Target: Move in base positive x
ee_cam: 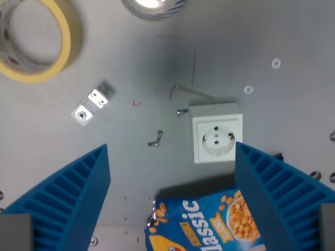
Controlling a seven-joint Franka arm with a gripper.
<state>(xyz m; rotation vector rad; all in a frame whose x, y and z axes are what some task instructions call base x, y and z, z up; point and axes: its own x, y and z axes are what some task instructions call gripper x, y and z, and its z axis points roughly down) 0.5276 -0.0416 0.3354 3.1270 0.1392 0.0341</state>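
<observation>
Two blue ribbed fingers frame the bottom of the wrist view, one at the left (68, 196) and one at the right (280, 198). My gripper (172, 201) is open and holds nothing. It hangs above a grey table (131, 68). Between the fingers, low in the view, lies a blue snack bag (204, 222) with yellow kernels printed on it. Its right edge is hidden behind the right finger. A white wall socket (216, 132) sits just above the bag, close to the right finger.
A roll of yellow tape (36, 39) lies at the top left and a shiny round object (154, 7) at the top edge. A small metal bracket (92, 105), a bent wire (183, 91), a screw (155, 138) and washers (276, 64) are scattered about.
</observation>
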